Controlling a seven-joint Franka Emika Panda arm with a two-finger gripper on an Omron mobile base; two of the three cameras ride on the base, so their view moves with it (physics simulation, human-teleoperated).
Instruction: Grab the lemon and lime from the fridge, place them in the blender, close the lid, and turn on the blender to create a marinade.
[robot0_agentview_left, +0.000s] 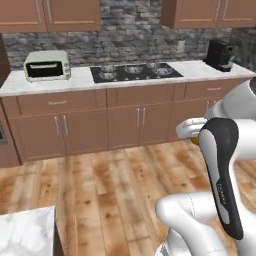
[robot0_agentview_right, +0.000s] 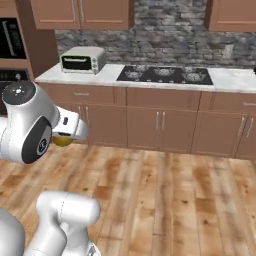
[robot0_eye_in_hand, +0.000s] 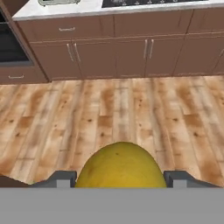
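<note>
Jaws set wide, clamped on the small orange-yellow round lemon — it sits between the two dark finger tips, carried above the wood plank floor. Ahead: brown cabinets under a white marble desk with a black cooktop and cream toaster oven. Step looks like transport — next, find the blender and drop the lemon in; lime not yet fetched.

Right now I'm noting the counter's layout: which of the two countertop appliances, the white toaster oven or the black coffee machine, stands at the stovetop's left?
The white toaster oven; the black coffee machine stands right of the stovetop.
</note>
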